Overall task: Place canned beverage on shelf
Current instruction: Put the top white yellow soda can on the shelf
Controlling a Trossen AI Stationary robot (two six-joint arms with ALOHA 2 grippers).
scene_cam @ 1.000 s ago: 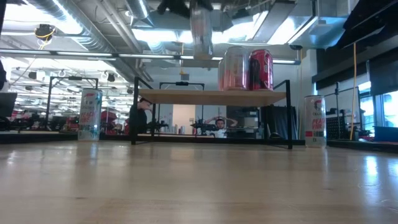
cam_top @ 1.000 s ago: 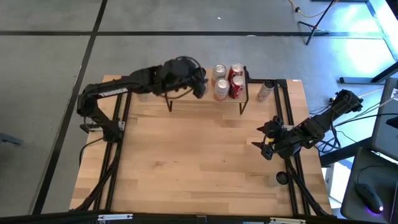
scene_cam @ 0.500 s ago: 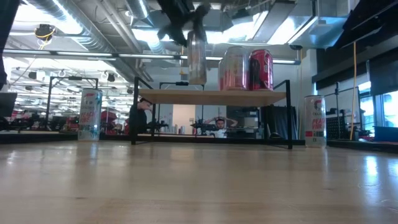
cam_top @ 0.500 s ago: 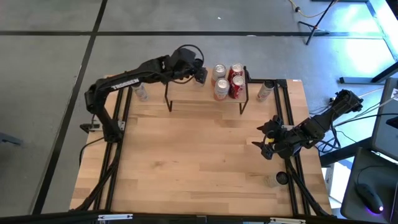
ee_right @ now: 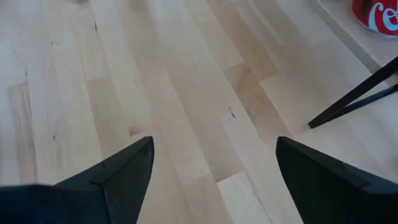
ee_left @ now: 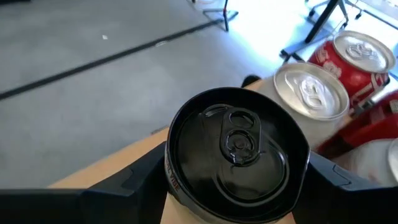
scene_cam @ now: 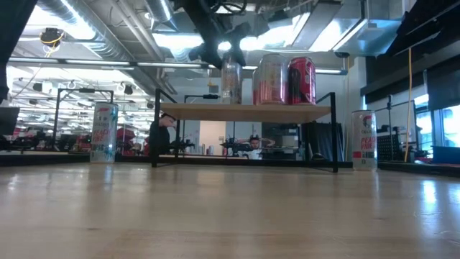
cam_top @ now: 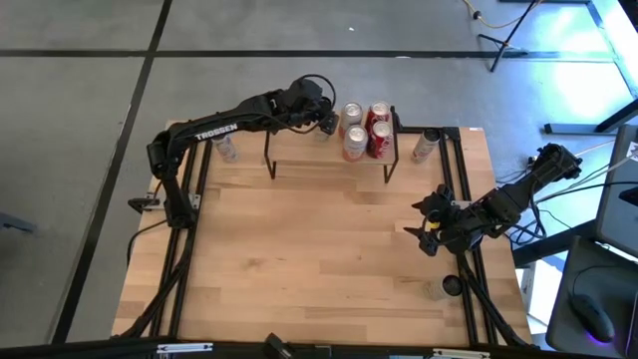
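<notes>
Left tool (ee_left: pixel 231 186) grips can (ee_left: pixel 236 152) beside shelved cans (ee_left: pixel 311 93).

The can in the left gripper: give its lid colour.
Black lid, clearest in the left wrist view.

A robotics lab or workshop: exposed silver ceiling ducts (scene_cam: pixel 108 32) and strip lights run overhead, black equipment stands (scene_cam: pixel 57 119) and seated people (scene_cam: pixel 253 146) fill the background, grey concrete floor (cam_top: pixel 80 90) surrounds the pale wooden surface (cam_top: pixel 319 249).

Dark-topped can (ee_left: pixel 235 148) upright on shelf (scene_cam: pixel 244 111)
</notes>
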